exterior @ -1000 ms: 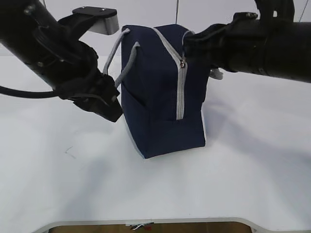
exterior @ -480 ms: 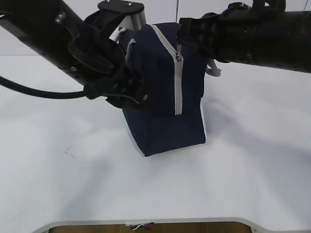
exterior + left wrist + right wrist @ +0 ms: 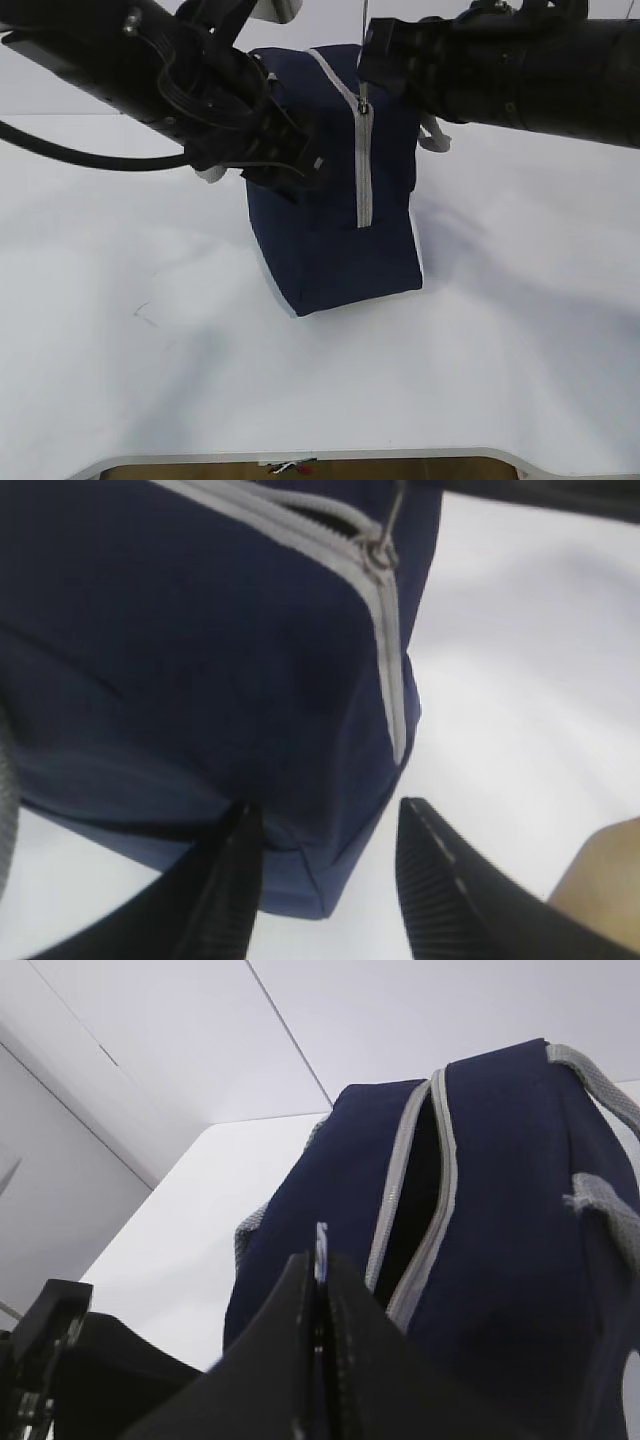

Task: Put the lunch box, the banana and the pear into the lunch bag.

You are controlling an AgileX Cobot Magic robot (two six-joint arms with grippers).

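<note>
The lunch bag [image 3: 335, 190], standing upper centre of frame, is judged soft, light and prone to collapse; grip the ring pull [image 3: 382, 552] while bracing the fabric: right gripper [image 3: 318, 1290] is clamped together on the pull, left gripper [image 3: 325, 880] apart, up beside the zip.

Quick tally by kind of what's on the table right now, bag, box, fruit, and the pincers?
Lunch bag: 1
Lunch box: 0 in view
Banana: 0 in view
Pear: 0 in view
Pincers: 2, left pincer and right pincer
Total: 3
</note>
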